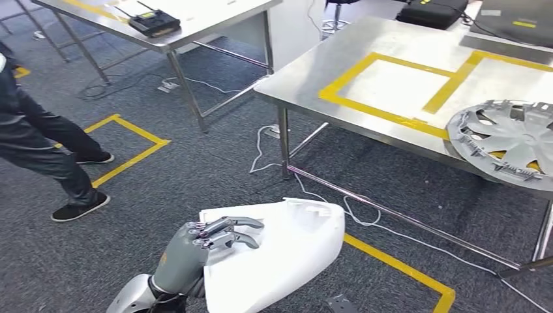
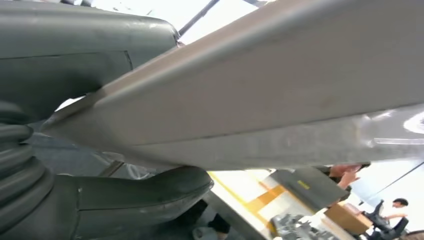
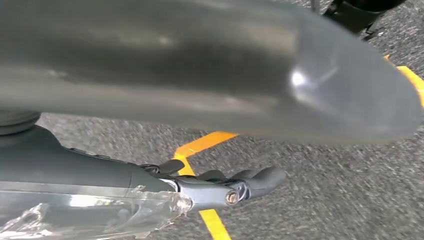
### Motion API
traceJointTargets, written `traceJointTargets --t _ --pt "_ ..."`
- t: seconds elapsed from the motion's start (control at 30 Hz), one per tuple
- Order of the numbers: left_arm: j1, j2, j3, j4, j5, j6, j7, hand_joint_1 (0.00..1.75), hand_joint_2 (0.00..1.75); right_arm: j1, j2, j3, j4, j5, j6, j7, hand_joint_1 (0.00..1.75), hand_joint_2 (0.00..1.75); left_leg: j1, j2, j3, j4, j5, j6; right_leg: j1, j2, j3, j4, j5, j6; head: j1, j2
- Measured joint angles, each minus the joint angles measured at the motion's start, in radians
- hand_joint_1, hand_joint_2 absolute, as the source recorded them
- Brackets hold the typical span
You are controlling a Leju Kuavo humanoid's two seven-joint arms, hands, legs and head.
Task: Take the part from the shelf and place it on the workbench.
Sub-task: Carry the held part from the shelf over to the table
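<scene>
So you're mid-carry right now: the big white moulded plastic part (image 1: 280,254) is off the shelf and riding low in front of the robot, over the grey carpet floor (image 1: 195,176) and not yet above the stainless steel counter (image 1: 313,78) with the yellow tape rectangle (image 1: 385,85) marked on it. Your left hand (image 1: 209,238) grips the part's near edge, fingers laid over the top face and the thick thumb tucked under it, which the left wrist view backs up. The right hand (image 3: 220,187) sits off to the side of the part with fingers stretched out; it's empty and isn't supporting the part. A silver plastic wheel cover (image 1: 508,140) already sits at the counter's right end, touching the tape line there. A person in dark trousers and black shoes (image 1: 45,143) stands off to the left, well apart from the robot. My guess for the next move: close in on the counter, lift the part above the edge, and aim for the taped rectangle, well away from the wheel cover.
</scene>
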Motion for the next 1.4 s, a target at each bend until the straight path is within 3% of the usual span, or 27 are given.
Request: traceJointTargets --t 0.07,0.1,0.17,0.2,0.23,0.3,0.33,0.37,0.4,0.47,0.5,0.53,0.6,0.67,0.7,0.77,0.83,0.87,0.97,1.0,1.07,1.1,1.17,1.23,1.3,1.33,1.4 --pt "-0.002 0.000 -0.001 0.000 0.001 0.000 0.000 1.75 1.75 0.000 -0.001 0.000 0.000 0.000 0.001 0.000 0.00 0.00 0.001 0.010 0.027 -0.015 -0.040 0.013 0.000 0.004 0.019 -0.007 0.015 0.013 0.001 0.000" --pt "-0.003 0.000 -0.003 0.001 0.000 0.000 0.000 1.75 1.75 0.000 -0.001 0.000 0.000 -0.001 0.001 0.000 0.00 0.00 0.002 0.015 0.045 -0.023 -0.056 0.021 0.002 -0.011 0.012 0.023 0.036 0.017 0.005 0.000" --pt "-0.004 0.000 -0.004 0.002 0.000 0.000 0.000 1.75 1.75 0.001 -0.002 0.000 0.000 -0.001 0.000 0.000 0.00 0.00 0.001 0.028 0.090 -0.032 -0.088 0.033 0.011 -0.061 -0.064 0.151 0.065 0.012 0.012 0.001" --pt "-0.003 0.000 -0.005 0.003 0.000 0.000 0.000 1.75 1.75 0.001 -0.002 -0.001 0.000 -0.002 0.000 0.000 0.00 0.00 -0.002 0.036 0.115 -0.037 -0.107 0.036 0.018 -0.088 -0.120 0.223 0.056 0.006 0.016 0.000" --pt "-0.003 0.000 -0.005 0.004 0.000 0.000 0.000 1.75 1.75 0.002 -0.002 -0.001 0.000 -0.002 0.000 0.000 0.00 0.00 -0.004 0.045 0.142 -0.041 -0.128 0.039 0.025 -0.103 -0.178 0.277 0.022 0.000 0.017 0.000" --pt "-0.003 0.000 -0.005 0.005 0.001 0.000 0.000 1.75 1.75 0.003 -0.002 -0.002 0.001 -0.002 0.000 0.001 0.00 0.00 -0.010 0.061 0.205 -0.050 -0.169 0.044 0.036 -0.111 -0.269 0.307 -0.072 -0.005 0.019 0.000" --pt "-0.003 0.000 -0.005 0.005 0.001 0.000 0.000 1.75 1.75 0.003 -0.002 -0.002 0.002 -0.002 0.000 0.001 0.00 0.00 -0.012 0.068 0.241 -0.054 -0.190 0.045 0.039 -0.112 -0.300 0.288 -0.096 -0.007 0.021 0.000" --pt "-0.003 0.000 -0.006 0.006 0.002 0.000 0.000 1.75 1.75 0.003 -0.002 -0.002 0.002 -0.002 0.000 0.001 0.00 0.00 -0.014 0.075 0.279 -0.057 -0.214 0.046 0.041 -0.116 -0.323 0.250 -0.078 -0.011 0.023 0.000" --pt "-0.003 0.000 -0.006 0.006 0.003 0.001 -0.001 1.75 1.75 0.004 -0.002 -0.002 0.003 -0.002 0.000 0.001 0.00 0.00 -0.017 0.082 0.314 -0.060 -0.242 0.045 0.044 -0.129 -0.343 0.198 0.001 -0.017 0.025 0.000" --pt "-0.001 0.002 -0.006 0.011 0.005 0.000 -0.001 1.75 1.75 0.007 -0.003 -0.002 0.009 -0.002 0.000 0.002 0.00 0.00 -0.024 0.092 0.368 -0.050 -0.298 0.040 0.051 -0.161 -0.370 0.118 0.202 -0.031 0.026 0.000" --pt "-0.001 0.002 -0.006 0.012 0.006 0.000 -0.001 1.75 1.75 0.007 -0.003 -0.003 0.011 -0.002 0.000 0.002 0.00 0.00 -0.025 0.097 0.385 -0.048 -0.320 0.035 0.055 -0.168 -0.375 0.105 0.265 -0.036 0.023 0.000" --pt "-0.002 0.002 -0.006 0.014 0.006 0.000 -0.002 1.75 1.75 0.006 -0.003 -0.003 0.011 -0.002 0.000 0.002 0.00 0.00 -0.025 0.099 0.395 -0.040 -0.329 0.030 0.058 -0.164 -0.375 0.109 0.276 -0.039 0.022 0.000" --pt "-0.008 0.002 -0.006 0.014 0.006 0.001 -0.003 1.75 1.75 0.002 -0.003 -0.003 0.009 -0.002 -0.001 0.001 0.00 0.00 -0.022 0.098 0.374 0.008 -0.308 0.018 0.055 -0.140 -0.361 0.109 0.256 -0.045 0.021 0.000" --pt "-0.011 0.003 -0.007 0.014 0.006 0.002 -0.005 1.75 1.75 -0.001 -0.003 -0.003 0.007 -0.002 -0.002 0.000 0.00 0.00 -0.020 0.079 0.302 0.119 -0.287 0.008 0.049 -0.121 -0.337 0.087 0.247 -0.052 0.019 0.000" --pt "-0.011 0.004 -0.007 0.014 0.006 0.003 -0.006 1.75 1.75 -0.001 -0.003 -0.003 0.007 -0.002 -0.002 0.000 0.00 0.00 -0.018 0.068 0.257 0.174 -0.300 0.005 0.047 -0.112 -0.324 0.076 0.243 -0.055 0.018 0.000" --pt "-0.011 0.005 -0.007 0.014 0.006 0.006 -0.006 1.75 1.75 -0.001 -0.003 -0.003 0.007 -0.002 -0.001 0.000 0.00 0.00 -0.014 0.058 0.171 0.243 -0.366 0.000 0.043 -0.091 -0.299 0.062 0.233 -0.055 0.018 0.000" --pt "-0.011 0.006 -0.007 0.014 0.005 0.010 -0.008 1.75 1.75 -0.001 -0.003 -0.003 0.007 -0.001 0.002 0.000 0.00 0.00 -0.010 0.057 0.116 0.238 -0.389 -0.005 0.036 -0.066 -0.276 0.058 0.218 -0.049 0.017 0.000" --pt "-0.012 0.007 -0.007 0.014 0.004 0.012 -0.009 1.75 1.75 -0.001 -0.003 -0.003 0.007 -0.001 0.002 0.000 0.00 0.00 -0.008 0.055 0.107 0.204 -0.357 -0.007 0.032 -0.053 -0.265 0.057 0.210 -0.044 0.018 0.000" --pt "-0.012 0.008 -0.007 0.015 0.003 0.016 -0.011 1.75 1.75 -0.001 -0.002 -0.003 0.007 0.000 0.003 0.001 0.00 0.00 0.002 0.014 0.108 0.046 -0.187 -0.009 0.022 -0.019 -0.248 0.061 0.194 -0.024 0.014 0.000" --pt "-0.012 0.009 -0.007 0.016 0.003 0.017 -0.011 1.75 1.75 -0.001 -0.002 -0.003 0.007 0.000 0.003 0.001 0.00 0.00 0.003 0.002 0.109 0.016 -0.157 -0.004 0.021 -0.011 -0.248 0.063 0.189 -0.016 0.013 0.000" --pt "-0.013 0.010 -0.007 0.017 0.003 0.018 -0.012 1.75 1.75 -0.001 -0.002 -0.003 0.007 0.001 0.004 0.001 0.00 0.00 0.002 0.004 0.111 0.004 -0.144 0.014 0.018 0.003 -0.248 0.059 0.182 0.000 0.014 0.000" --pt "-0.015 0.010 -0.008 0.017 0.004 0.018 -0.013 1.75 1.75 -0.001 -0.003 -0.003 0.007 0.001 0.004 0.001 0.00 0.00 0.003 0.011 0.115 0.002 -0.138 0.022 0.018 -0.005 -0.247 0.059 0.178 0.007 0.015 0.000" --pt "-0.016 0.010 -0.008 0.017 0.004 0.018 -0.015 1.75 1.75 -0.002 -0.003 -0.003 0.007 0.001 0.004 0.000 0.00 0.00 0.006 0.029 0.124 -0.004 -0.137 0.036 0.021 -0.053 -0.261 0.098 0.150 0.018 0.022 0.000" --pt "-0.015 0.011 -0.008 0.017 0.004 0.019 -0.015 1.75 1.75 -0.002 -0.003 -0.003 0.007 0.001 0.004 0.000 0.00 0.00 0.003 0.047 0.131 -0.005 -0.142 0.045 0.022 -0.105 -0.312 0.213 0.086 0.027 0.030 0.000" --pt "-0.015 0.011 -0.008 0.018 0.004 0.019 -0.015 1.75 1.75 -0.002 -0.003 -0.003 0.007 0.001 0.004 0.000 0.00 0.00 0.001 0.067 0.137 -0.004 -0.148 0.048 0.021 -0.117 -0.363 0.317 0.047 0.031 0.030 0.000" --pt "-0.015 0.011 -0.008 0.018 0.004 0.019 -0.015 1.75 1.75 -0.002 -0.003 -0.003 0.007 0.001 0.004 0.000 0.00 0.00 0.000 0.077 0.141 -0.004 -0.151 0.048 0.021 -0.119 -0.367 0.324 0.054 0.032 0.030 0.000" --pt "-0.015 0.011 -0.009 0.019 0.004 0.019 -0.015 1.75 1.75 -0.002 -0.003 -0.003 0.007 0.002 0.004 0.001 0.00 0.00 -0.001 0.094 0.152 -0.004 -0.160 0.045 0.021 -0.133 -0.316 0.227 0.115 0.030 0.030 0.000"
